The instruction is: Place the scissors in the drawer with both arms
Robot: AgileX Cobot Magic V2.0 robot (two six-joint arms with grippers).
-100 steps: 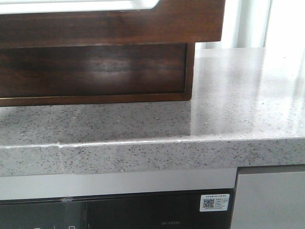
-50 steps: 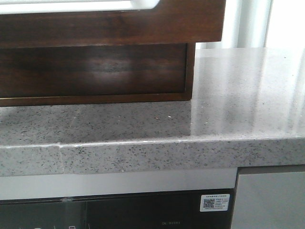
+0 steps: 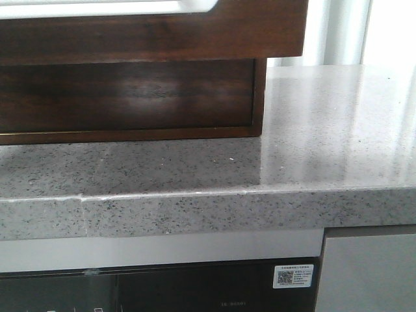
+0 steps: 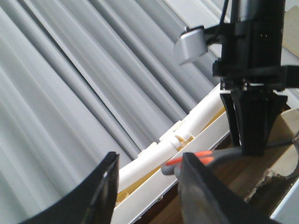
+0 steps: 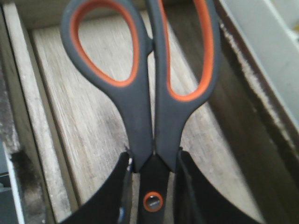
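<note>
The right jaws pinch the scissors at the pivot, handles hanging clear over the pale floor of the drawer, seemingly so a release drops them inside. The left jaws stand spread and empty near the drawer's edge, perhaps keeping it open. The blades are hidden, and the front view shows only the table, no arms

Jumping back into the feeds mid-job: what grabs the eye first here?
The scissors, grey with orange-lined loops, fill the right wrist view, clamped near the pivot by the right gripper over the drawer's pale inside. In the left wrist view the open left gripper looks at that other arm. The front view shows only dark wood on a speckled countertop.
</note>
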